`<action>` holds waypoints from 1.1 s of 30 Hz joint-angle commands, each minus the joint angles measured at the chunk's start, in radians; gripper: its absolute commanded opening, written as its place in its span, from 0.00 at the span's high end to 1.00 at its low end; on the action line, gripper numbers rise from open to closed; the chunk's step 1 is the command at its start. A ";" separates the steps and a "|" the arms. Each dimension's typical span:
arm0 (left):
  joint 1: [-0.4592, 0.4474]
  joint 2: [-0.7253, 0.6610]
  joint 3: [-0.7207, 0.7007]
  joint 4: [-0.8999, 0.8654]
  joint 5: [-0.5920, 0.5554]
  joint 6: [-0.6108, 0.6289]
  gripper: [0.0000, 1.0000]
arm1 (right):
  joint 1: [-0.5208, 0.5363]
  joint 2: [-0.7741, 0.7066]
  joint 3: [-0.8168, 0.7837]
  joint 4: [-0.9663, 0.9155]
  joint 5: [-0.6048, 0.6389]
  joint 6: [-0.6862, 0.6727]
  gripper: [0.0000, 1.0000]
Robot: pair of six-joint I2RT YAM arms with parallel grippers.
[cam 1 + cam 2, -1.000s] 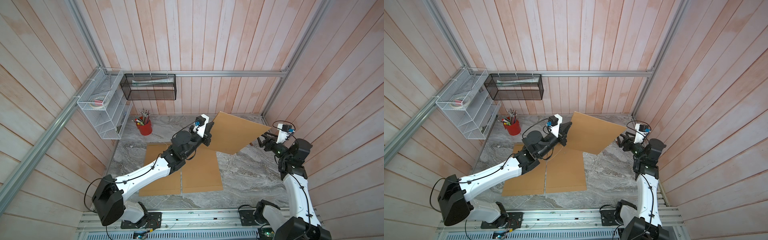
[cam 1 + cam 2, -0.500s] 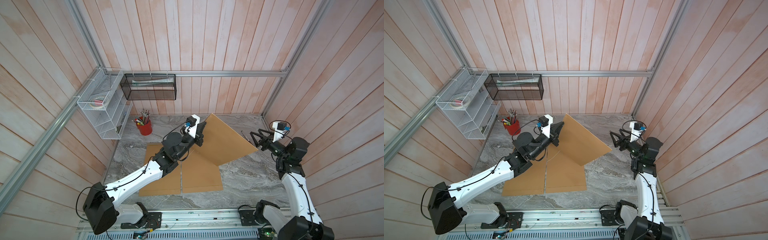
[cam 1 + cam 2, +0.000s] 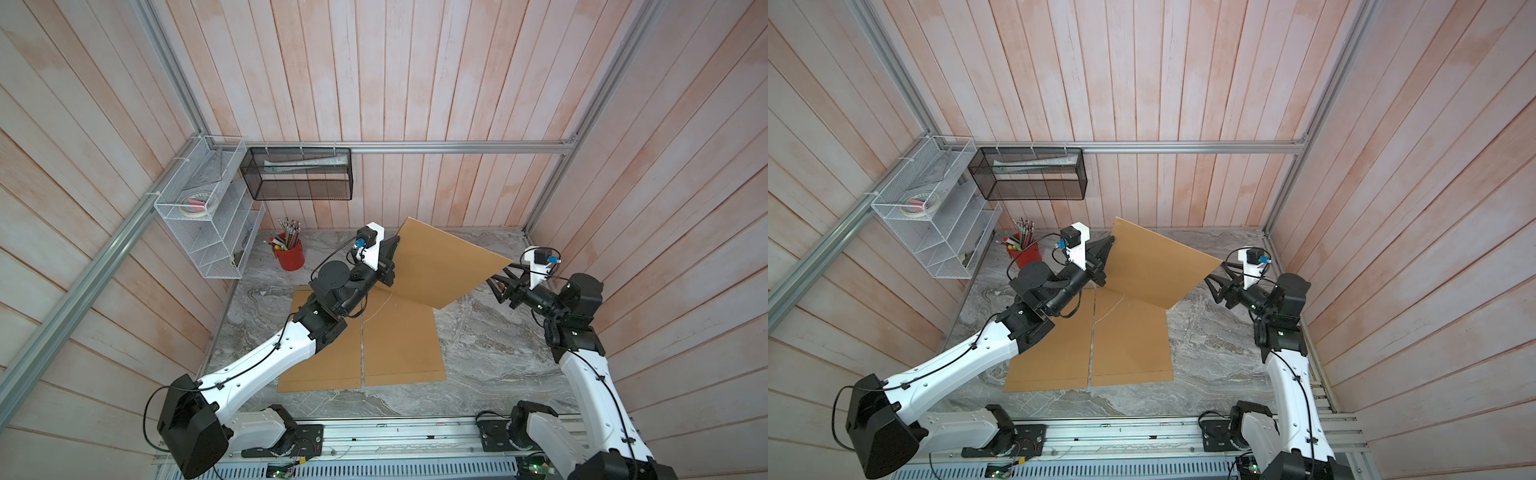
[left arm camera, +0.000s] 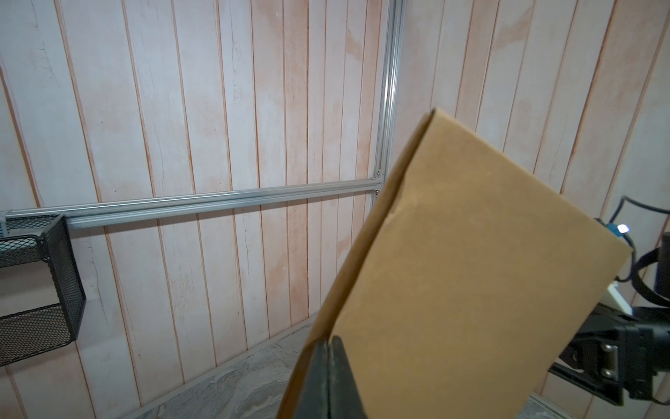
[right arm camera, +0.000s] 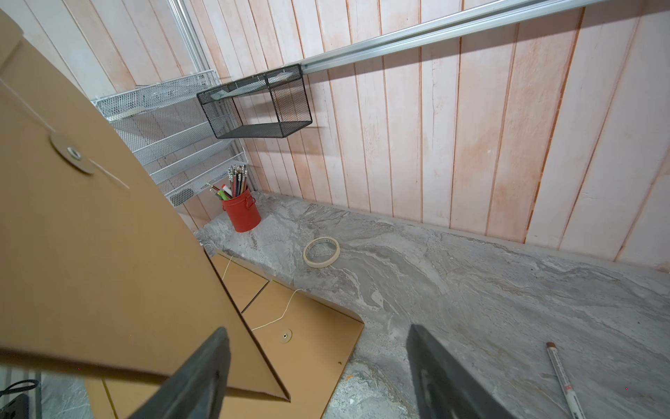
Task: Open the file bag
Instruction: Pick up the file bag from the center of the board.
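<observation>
Jaws of the left gripper [image 4: 328, 359] pinch one edge of the file bag [image 3: 440, 270], holding it tilted above the table [image 3: 478, 353]. Right gripper [image 5: 317, 328] is spread just beside the bag's free corner. Step in hand: presenting the closure. Next move probably calls for reaching the string button [image 5: 74, 152]. Bare table on the right gives room; two flat bags [image 3: 399, 345] lie underneath.

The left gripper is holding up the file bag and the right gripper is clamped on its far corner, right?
Not quite. The left gripper does hold up the file bag, but the right gripper is open, with its jaws wide apart beside the bag's corner. The right wrist view shows it.
</observation>
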 commanded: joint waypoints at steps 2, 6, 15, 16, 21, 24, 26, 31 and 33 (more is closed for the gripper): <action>0.013 -0.017 0.014 -0.006 0.013 -0.001 1.00 | 0.015 -0.011 0.023 -0.042 0.019 -0.042 0.22; 0.019 -0.016 0.017 -0.006 0.016 -0.007 1.00 | 0.038 -0.025 0.026 -0.071 0.004 -0.063 0.21; 0.030 -0.020 0.024 -0.008 0.009 -0.005 1.00 | 0.165 -0.018 0.096 -0.255 0.060 -0.175 0.21; 0.032 -0.021 0.024 -0.008 0.007 -0.005 1.00 | 0.181 -0.019 0.099 -0.271 0.076 -0.186 0.21; 0.042 -0.029 0.027 -0.008 0.003 -0.001 1.00 | 0.236 -0.020 0.116 -0.328 0.144 -0.219 0.21; 0.048 -0.037 0.030 -0.009 0.000 0.002 1.00 | 0.248 -0.025 0.117 -0.331 0.182 -0.221 0.21; 0.052 -0.042 0.027 -0.011 -0.002 0.006 1.00 | 0.248 -0.029 0.115 -0.329 0.197 -0.218 0.21; 0.066 -0.057 0.026 -0.014 -0.002 0.008 1.00 | 0.252 -0.039 0.114 -0.337 0.202 -0.218 0.21; 0.070 -0.060 0.026 -0.014 0.000 0.007 1.00 | 0.252 -0.047 0.112 -0.337 0.190 -0.220 0.21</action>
